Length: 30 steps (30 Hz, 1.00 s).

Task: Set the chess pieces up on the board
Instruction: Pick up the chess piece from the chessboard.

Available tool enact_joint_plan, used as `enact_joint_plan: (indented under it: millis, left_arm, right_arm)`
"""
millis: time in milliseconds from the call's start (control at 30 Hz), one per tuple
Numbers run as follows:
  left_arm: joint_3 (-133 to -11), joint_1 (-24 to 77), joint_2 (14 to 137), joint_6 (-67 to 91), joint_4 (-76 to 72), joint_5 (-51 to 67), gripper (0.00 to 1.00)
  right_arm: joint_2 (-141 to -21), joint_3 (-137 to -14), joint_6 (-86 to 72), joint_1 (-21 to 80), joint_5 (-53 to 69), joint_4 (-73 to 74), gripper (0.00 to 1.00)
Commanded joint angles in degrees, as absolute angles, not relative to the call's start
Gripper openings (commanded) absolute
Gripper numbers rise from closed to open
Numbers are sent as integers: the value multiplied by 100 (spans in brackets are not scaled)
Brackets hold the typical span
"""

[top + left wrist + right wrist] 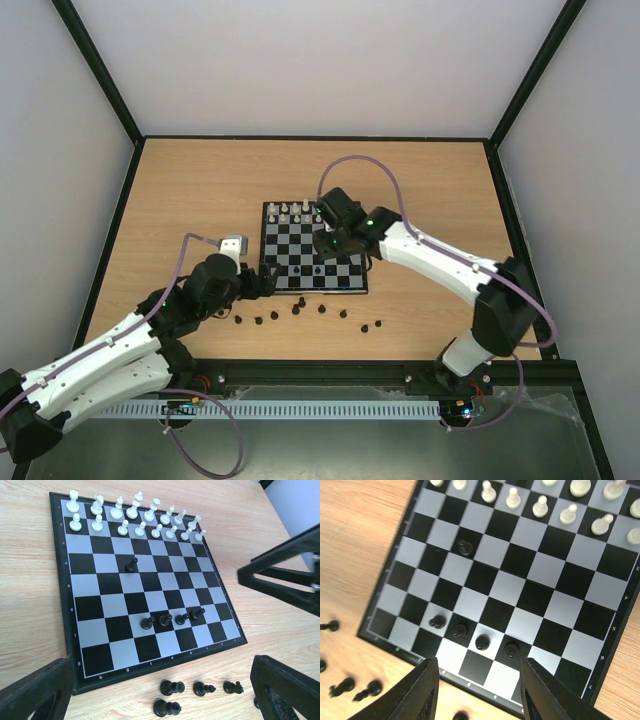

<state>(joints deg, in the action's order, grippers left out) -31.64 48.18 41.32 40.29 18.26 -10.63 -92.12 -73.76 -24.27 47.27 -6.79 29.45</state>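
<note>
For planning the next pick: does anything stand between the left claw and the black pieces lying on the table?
Nothing visible does. The open left claw faces the black pieces, which lie on bare table by the near edge of the board, with no other thing between.

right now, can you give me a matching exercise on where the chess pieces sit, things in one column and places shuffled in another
Things:
1. white pieces
2. single black pawn
3. four black pieces
4. toppled black pieces

Places:
a. on the wooden table, in front of the board
b. side by side, second row from the board's near edge
c. two rows along the board's far edge
d. a dark square mid-board

Pairs: 1-c, 2-d, 3-b, 4-a
</note>
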Motion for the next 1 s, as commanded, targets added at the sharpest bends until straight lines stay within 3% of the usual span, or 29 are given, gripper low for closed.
enact_joint_plan:
  millis: [0,300,400,500,967]
  left_arm:
    - [-3457,4790,4231,3969,1924,-1250,99]
    - [-3771,4797,4844,3887,1971,-1449,99]
    - [-3919,4796,5103,3870,2044,-1615,100]
    - [-4146,4797,5391,3822,2164,-1790,99]
    - [-5536,4219,7466,3433,2433,-1957,99]
  right_arm:
    - [-8540,-6995,-2397,4734,-326,2693,48]
    - [-7605,-6315,-2440,4722,-293,2320,66]
    - [-7331,-6060,-2457,4726,-390,2235,78]
    - [-7082,-5856,-2484,4725,-555,2149,99]
    - [-6292,-4980,-2637,4674,-968,1674,99]
